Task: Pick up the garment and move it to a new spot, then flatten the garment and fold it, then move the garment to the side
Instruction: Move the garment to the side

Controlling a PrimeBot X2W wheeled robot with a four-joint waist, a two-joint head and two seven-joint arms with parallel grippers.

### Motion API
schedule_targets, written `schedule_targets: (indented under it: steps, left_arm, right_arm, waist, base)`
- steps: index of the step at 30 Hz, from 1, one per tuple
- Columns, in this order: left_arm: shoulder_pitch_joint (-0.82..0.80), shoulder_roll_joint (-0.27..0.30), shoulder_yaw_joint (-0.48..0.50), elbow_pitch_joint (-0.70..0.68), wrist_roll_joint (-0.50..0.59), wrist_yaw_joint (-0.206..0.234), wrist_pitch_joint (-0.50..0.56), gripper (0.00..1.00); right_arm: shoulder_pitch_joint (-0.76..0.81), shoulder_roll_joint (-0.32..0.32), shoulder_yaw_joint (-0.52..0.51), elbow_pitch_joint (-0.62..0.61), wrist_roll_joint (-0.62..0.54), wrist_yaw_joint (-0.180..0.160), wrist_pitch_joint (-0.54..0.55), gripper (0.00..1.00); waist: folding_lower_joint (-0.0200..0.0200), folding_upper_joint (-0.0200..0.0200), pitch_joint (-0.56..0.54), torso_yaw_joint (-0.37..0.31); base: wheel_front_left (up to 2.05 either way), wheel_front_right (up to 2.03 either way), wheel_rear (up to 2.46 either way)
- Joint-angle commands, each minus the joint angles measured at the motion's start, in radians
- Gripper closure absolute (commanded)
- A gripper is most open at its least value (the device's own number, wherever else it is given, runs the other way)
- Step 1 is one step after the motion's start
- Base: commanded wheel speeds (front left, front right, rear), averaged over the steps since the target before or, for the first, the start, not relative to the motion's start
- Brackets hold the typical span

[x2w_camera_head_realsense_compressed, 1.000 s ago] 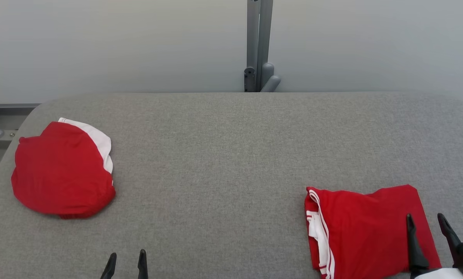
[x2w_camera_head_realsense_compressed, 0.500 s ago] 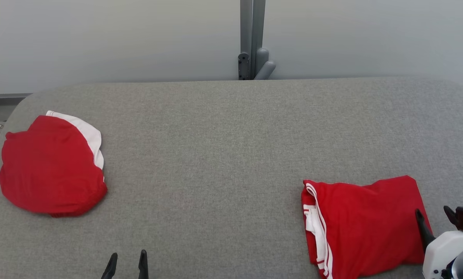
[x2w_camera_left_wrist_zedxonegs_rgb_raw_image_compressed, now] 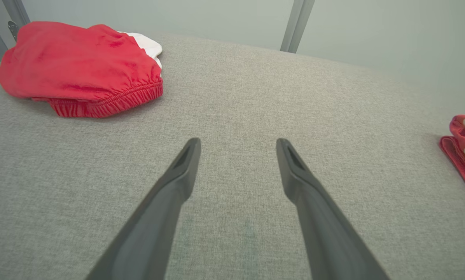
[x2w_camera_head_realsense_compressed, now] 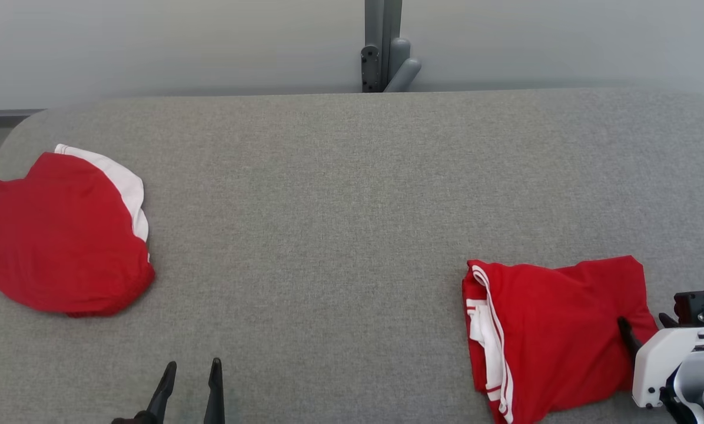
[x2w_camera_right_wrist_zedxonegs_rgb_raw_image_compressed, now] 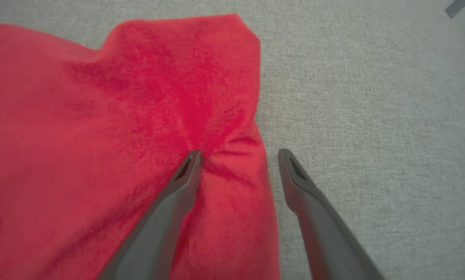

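- Your folded red garment point(x2w_camera_head_realsense_compressed: 558, 330) with white stripes lies by the table's point(x2w_camera_head_realsense_compressed: 340, 206) near right corner, striped side turned toward the table's middle.
- Your right end effector point(x2w_camera_head_realsense_compressed: 643, 321) sits at that garment's right edge with its fingers apart, clamped on nothing.
- In the right wrist view, one finger point(x2w_camera_right_wrist_zedxonegs_rgb_raw_image_compressed: 170, 202) has its tip on the red cloth point(x2w_camera_right_wrist_zedxonegs_rgb_raw_image_compressed: 100, 136), which puckers around it. The other finger point(x2w_camera_right_wrist_zedxonegs_rgb_raw_image_compressed: 314, 202) is over bare grey table just beside the garment's edge, so the edge runs between the two.
- Your left end effector point(x2w_camera_head_realsense_compressed: 192, 363) is at the near edge, left of centre, fingers spread over bare table and holding nothing.
- A second, bundled red garment point(x2w_camera_head_realsense_compressed: 57, 235) with a white band lies at the left edge, well apart from the folded one. The left wrist view shows its gathered elastic hem point(x2w_camera_left_wrist_zedxonegs_rgb_raw_image_compressed: 108, 105).
- A grey post point(x2w_camera_head_realsense_compressed: 381, 41) stands behind the far edge, near its middle.
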Motion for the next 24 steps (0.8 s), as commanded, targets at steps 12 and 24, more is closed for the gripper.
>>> schedule_targets:
  steps: [12, 24]
  left_arm:
    - [-0.063, 0.002, 0.035, -0.002, 0.009, -0.020, 0.000, 0.00]
    - [-0.129, 0.011, 0.056, -0.022, 0.040, -0.033, 0.000, 0.00]
  right_arm:
    - [-0.153, -0.081, 0.071, 0.003, 0.155, -0.002, 0.011, 1.00]
    - [-0.332, -0.261, -0.057, -0.009, 0.060, -0.002, 0.069, 1.00]
  waist:
    - [0.0000, 0.0000, 0.096, -0.004]
    - [0.0000, 0.0000, 0.200, -0.006]
  base:
    - [0.00, 0.00, 0.00]
    - [0.00, 0.00, 0.00]
